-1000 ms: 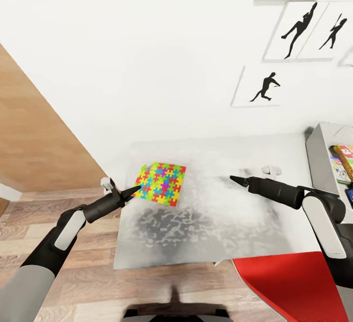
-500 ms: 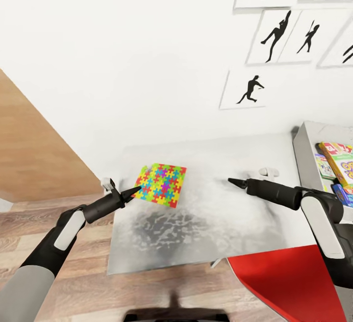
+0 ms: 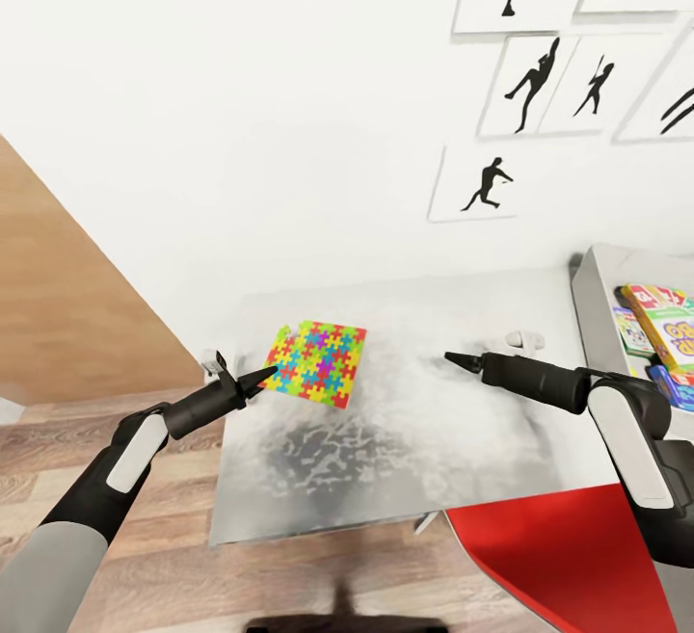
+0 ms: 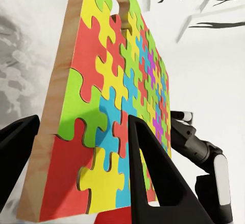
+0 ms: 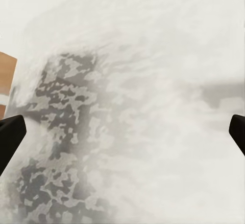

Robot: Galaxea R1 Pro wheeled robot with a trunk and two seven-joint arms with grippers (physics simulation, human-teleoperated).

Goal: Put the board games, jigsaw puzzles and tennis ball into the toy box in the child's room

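Note:
A jigsaw puzzle (image 3: 318, 361), a thin board of bright interlocking pieces, hangs tilted just over the left part of the pale grey table (image 3: 434, 450). My left gripper (image 3: 270, 372) is shut on its near-left corner; in the left wrist view the board (image 4: 112, 96) stands with its coloured face at a steep slant between the two black fingers (image 4: 148, 183). My right gripper (image 3: 449, 356) hovers open over the middle of the table, holding nothing. The toy box (image 3: 588, 310) stands at the right end of the table. Board games (image 3: 665, 325) lie inside it.
A red surface (image 3: 569, 556) sits low at the front right, under my right arm. Wood-plank floor (image 3: 145, 556) lies left of and in front of the table. The white wall behind carries black silhouette pictures (image 3: 482, 185).
The whole view has shifted, so the table and toy box sit further left in the picture and more of the box shows. Both arms keep their pose; the puzzle stays held.

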